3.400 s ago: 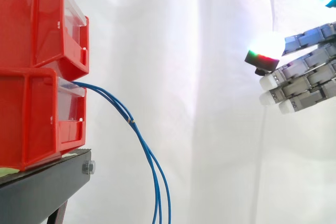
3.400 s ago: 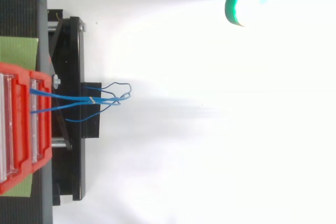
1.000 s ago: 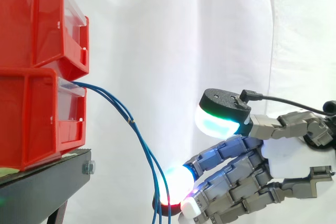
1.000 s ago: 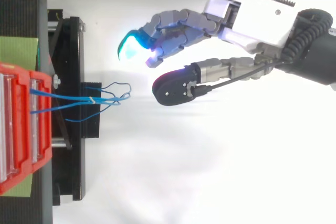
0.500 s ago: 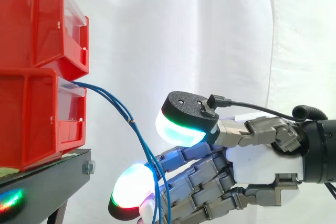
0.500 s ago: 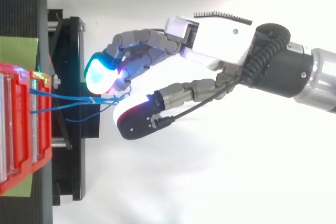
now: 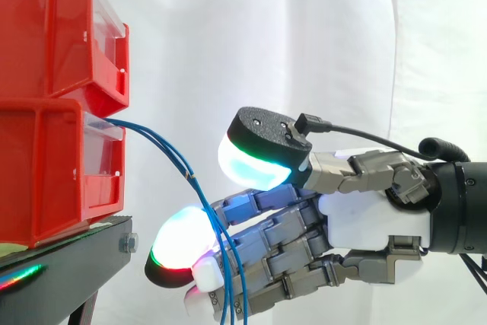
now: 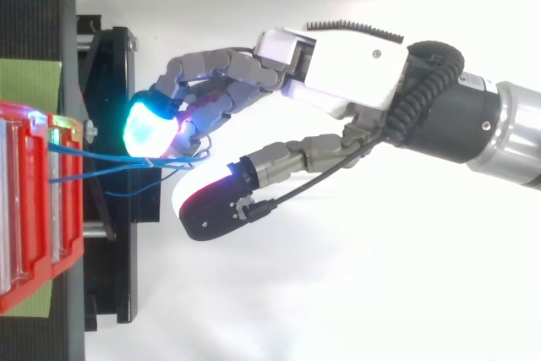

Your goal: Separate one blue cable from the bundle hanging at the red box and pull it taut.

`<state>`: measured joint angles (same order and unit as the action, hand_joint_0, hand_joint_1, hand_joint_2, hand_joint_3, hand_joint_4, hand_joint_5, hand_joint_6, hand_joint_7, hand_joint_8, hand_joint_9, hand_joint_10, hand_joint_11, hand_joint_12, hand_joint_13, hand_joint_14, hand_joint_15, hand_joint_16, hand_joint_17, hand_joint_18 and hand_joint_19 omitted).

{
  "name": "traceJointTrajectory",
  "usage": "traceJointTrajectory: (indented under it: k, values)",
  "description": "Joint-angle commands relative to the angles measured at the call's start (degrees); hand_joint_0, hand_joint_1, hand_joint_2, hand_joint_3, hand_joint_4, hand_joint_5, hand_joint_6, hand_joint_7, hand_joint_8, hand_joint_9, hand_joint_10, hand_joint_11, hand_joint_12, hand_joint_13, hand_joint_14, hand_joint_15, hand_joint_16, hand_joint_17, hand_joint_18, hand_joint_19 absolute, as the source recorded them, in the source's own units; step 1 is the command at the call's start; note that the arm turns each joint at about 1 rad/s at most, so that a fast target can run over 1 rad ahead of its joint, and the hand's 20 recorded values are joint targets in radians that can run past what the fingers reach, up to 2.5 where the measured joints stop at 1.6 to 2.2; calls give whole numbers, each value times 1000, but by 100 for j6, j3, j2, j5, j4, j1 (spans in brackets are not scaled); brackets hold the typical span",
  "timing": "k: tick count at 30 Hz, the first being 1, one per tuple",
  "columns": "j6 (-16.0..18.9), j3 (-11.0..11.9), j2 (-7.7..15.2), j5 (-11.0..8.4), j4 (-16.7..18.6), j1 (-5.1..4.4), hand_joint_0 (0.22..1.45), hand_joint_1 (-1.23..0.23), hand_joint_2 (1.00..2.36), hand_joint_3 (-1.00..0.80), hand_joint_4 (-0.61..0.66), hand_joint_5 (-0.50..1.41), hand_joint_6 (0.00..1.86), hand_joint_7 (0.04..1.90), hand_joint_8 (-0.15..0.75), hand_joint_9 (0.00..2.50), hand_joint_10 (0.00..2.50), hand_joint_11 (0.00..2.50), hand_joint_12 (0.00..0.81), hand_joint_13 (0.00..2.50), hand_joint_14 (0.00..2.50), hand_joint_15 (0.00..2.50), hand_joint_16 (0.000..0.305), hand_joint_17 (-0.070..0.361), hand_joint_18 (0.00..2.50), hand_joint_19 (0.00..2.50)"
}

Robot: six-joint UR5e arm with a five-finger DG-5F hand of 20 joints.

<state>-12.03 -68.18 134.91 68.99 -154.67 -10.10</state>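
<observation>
Beside box (image 7: 53, 165), hand (image 7: 365, 222) relaxed at bundle (image 7: 156, 140), grasping nothing. We judge step: singling one out. Next needs pinch on one only, then pull away.

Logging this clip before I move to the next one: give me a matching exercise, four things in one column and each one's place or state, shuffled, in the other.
1. blue cables
2. hand
3. black stand
4. upper red bin

A. stacked on the lower red bin
B. open, fingers among the cables
C. hanging from the lower bin's front
D. beneath the bins

Pairs: 1-C, 2-B, 3-D, 4-A.
</observation>
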Motion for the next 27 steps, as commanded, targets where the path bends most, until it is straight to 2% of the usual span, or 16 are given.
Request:
traceJointTrajectory:
  k: [1,7,12,22,27]
  values:
    - [78,-2,0,0,42,-1,590,-673,1000,-500,359,-150,503,959,362,876,13,446,319,695,9,264,31,69,473,227]
    - [298,-2,9,0,95,-36,601,-741,1000,-500,341,-143,502,1028,360,874,13,461,319,697,11,267,31,69,481,238]
    - [316,-2,0,0,130,-71,635,-780,1003,-461,309,-139,502,1095,352,872,11,476,317,712,10,283,30,68,493,255]
    - [421,-2,0,35,200,-89,672,-771,1012,-329,264,-126,500,1201,349,884,13,508,319,752,11,307,30,68,519,274]
    - [465,7,9,35,235,-89,676,-758,1014,-301,218,-150,609,1049,347,887,12,533,325,774,12,338,31,69,534,300]
